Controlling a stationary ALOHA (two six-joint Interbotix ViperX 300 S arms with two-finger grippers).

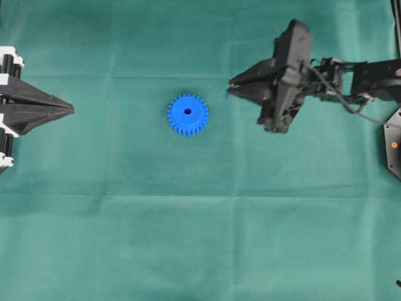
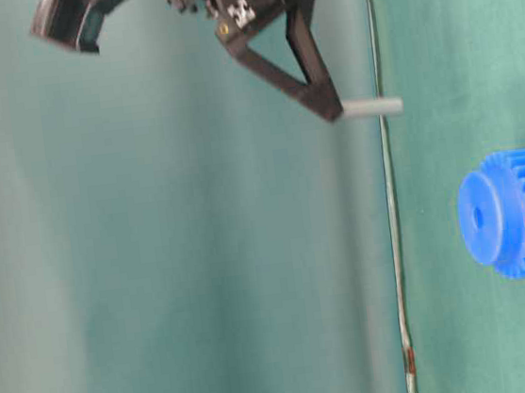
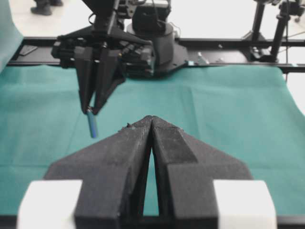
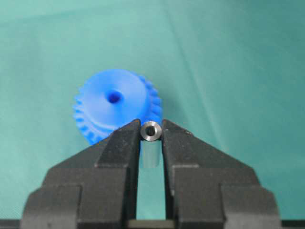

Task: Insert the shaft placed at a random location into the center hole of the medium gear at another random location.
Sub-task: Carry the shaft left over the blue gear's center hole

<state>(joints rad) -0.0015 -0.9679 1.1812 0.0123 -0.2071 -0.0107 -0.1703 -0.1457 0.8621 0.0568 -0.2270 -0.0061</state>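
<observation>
Right wrist view: right gripper [image 4: 151,131] clamped on the shaft [image 4: 151,130], shiny end up between the fingers [image 4: 125,143], hanging clear above the table [image 1: 200,238]. Medium gear [image 1: 188,114] flat on the cloth, near the middle, well apart from the shaft. Left gripper [image 1: 70,110] parked at the edge, fingers together, holding nothing. Judged best: carry across until directly over the center hole [image 1: 188,111], keep the shaft plumb, lower slowly, release only once seated. Risk of nudging the gear if misaligned. No readable writing or brand anywhere.
</observation>
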